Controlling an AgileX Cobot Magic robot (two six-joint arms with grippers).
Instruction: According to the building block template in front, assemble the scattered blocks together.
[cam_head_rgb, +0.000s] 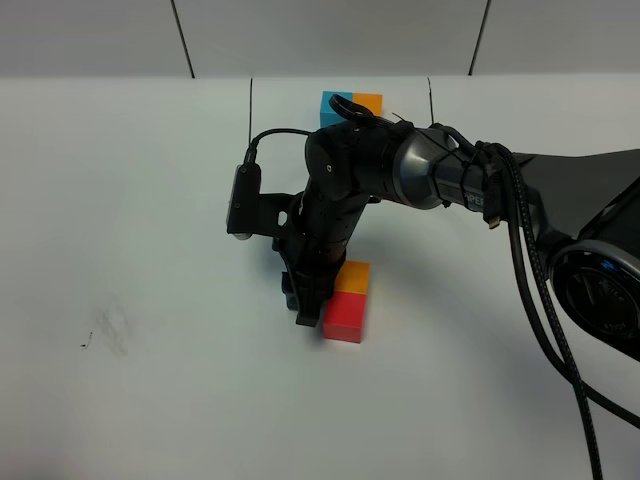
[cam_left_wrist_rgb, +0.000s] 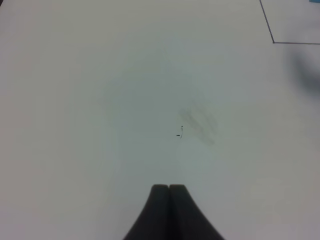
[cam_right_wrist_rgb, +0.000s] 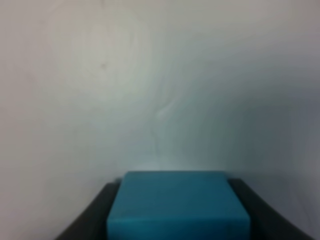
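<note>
Part of the building block template (cam_head_rgb: 350, 104) shows at the back: a blue and an orange cube abreast; my right arm hides whatever lies below them. An orange block (cam_head_rgb: 353, 277) and a red block (cam_head_rgb: 345, 318) lie touching mid-table, orange farther, red nearer. My right gripper (cam_head_rgb: 308, 303) points down just left of them. In the right wrist view the gripper (cam_right_wrist_rgb: 177, 222) is shut on the blue block (cam_right_wrist_rgb: 177, 197), one dark finger on each side. The exterior view hides that block behind the gripper. My left gripper (cam_left_wrist_rgb: 169, 188) is shut, empty, over bare table.
Thin black lines (cam_head_rgb: 250, 110) frame the template area; one corner (cam_left_wrist_rgb: 273, 42) shows in the left wrist view. A faint grey smudge (cam_head_rgb: 108, 330) marks the table at front left. The right arm's thick cables (cam_head_rgb: 545, 300) hang at the right.
</note>
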